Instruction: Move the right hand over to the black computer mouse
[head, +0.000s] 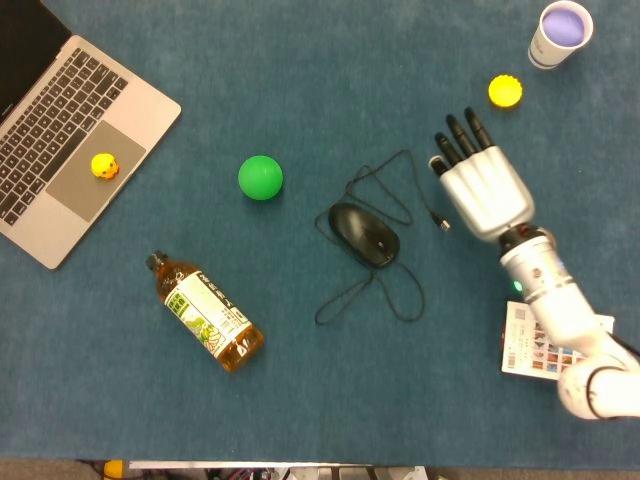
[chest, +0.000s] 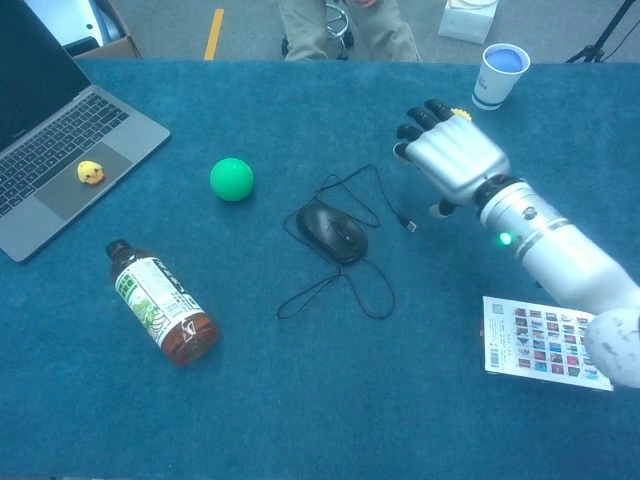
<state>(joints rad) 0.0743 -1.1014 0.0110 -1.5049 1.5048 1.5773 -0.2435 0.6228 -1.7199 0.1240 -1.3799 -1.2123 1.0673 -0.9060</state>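
The black computer mouse (head: 364, 234) (chest: 332, 233) lies mid-table on the blue cloth, its thin cable (head: 378, 180) looping around it. My right hand (head: 482, 186) (chest: 447, 160) hovers to the right of the mouse, above the cable's plug end (head: 441, 222), palm down with straight fingers apart and nothing in it. A gap remains between the hand and the mouse. My left hand shows in neither view.
A green ball (head: 260, 177) lies left of the mouse, a tea bottle (head: 206, 313) on its side front left. An open laptop (head: 70, 140) carries a small yellow duck (head: 104, 165). A yellow cap (head: 505, 91) and paper cup (head: 559, 32) sit back right. A picture card (head: 555, 343) lies front right.
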